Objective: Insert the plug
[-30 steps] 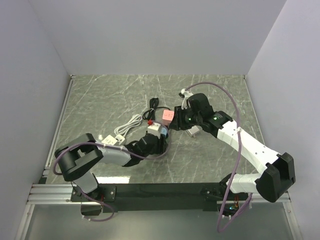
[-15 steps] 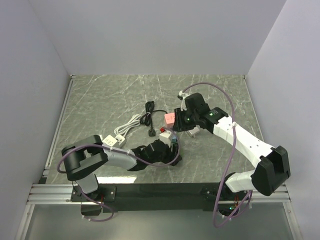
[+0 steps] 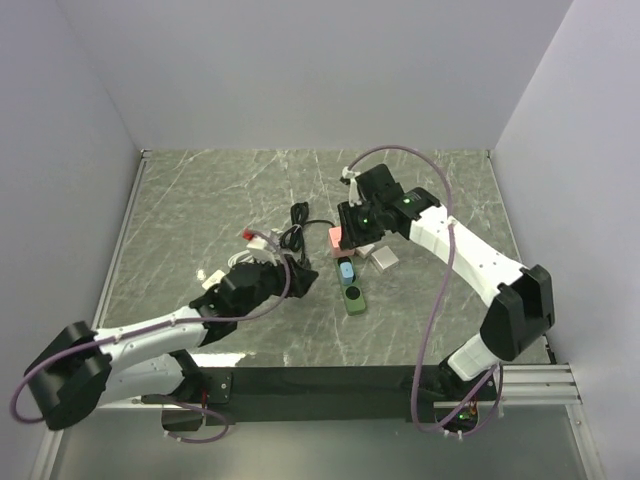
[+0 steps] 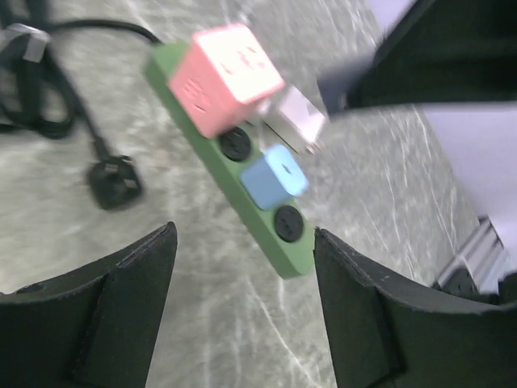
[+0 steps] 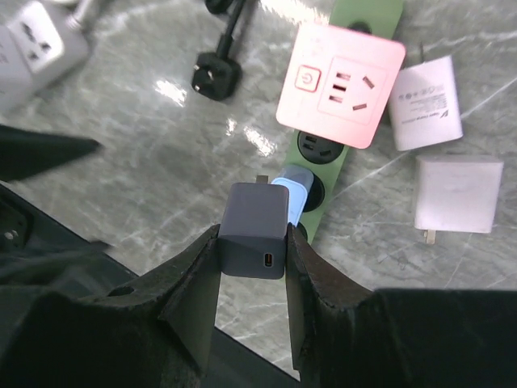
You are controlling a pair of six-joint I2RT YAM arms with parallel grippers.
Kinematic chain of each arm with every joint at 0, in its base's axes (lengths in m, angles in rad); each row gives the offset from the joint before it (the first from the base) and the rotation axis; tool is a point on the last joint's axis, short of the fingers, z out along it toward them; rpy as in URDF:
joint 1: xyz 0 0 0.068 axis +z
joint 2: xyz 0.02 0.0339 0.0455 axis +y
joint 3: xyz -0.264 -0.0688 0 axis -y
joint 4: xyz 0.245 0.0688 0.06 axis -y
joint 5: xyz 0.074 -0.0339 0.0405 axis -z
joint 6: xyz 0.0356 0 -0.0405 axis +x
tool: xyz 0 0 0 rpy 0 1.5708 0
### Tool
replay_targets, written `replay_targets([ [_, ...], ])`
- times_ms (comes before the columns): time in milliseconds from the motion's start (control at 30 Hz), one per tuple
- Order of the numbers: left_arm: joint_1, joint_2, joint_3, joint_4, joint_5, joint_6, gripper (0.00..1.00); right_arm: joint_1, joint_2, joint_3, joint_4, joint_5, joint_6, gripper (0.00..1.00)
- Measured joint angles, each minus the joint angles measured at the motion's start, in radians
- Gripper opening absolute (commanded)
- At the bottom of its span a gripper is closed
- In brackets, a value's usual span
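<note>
Clearly the right gripper [image 5: 253, 242], clamped on the grey charger [image 5: 257, 214] at frame centre, hangs over the green power strip [image 5: 321, 220], which runs toward upper right; the left gripper [image 3: 287, 273], jaws spread, is farther off.

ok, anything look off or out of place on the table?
Nothing damaged or spilled. Two white chargers lie loose right of the green strip, one with prongs pointing sideways. A black plug lies unplugged on its left. The right claw holds a grey charger.
</note>
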Motion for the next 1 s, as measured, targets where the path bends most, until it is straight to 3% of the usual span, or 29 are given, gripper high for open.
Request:
replay_targets([
  [300, 0.179, -0.094, -0.083, -0.034, 0.064, -0.006, 0.75, 0.014, 0.111, 0.018, -0.046, -0.007, -0.017, 0.0],
  [700, 0.226, -0.093, -0.095, -0.039, 0.118, -0.006, 0.75, 0.025, 0.258, 0.129, -0.054, 0.02, -0.035, 0.0],
  [1000, 0.242, -0.094, -0.099, -0.039, 0.138, -0.006, 0.75, 0.029, 0.269, 0.135, -0.063, 0.045, -0.036, 0.0],
])
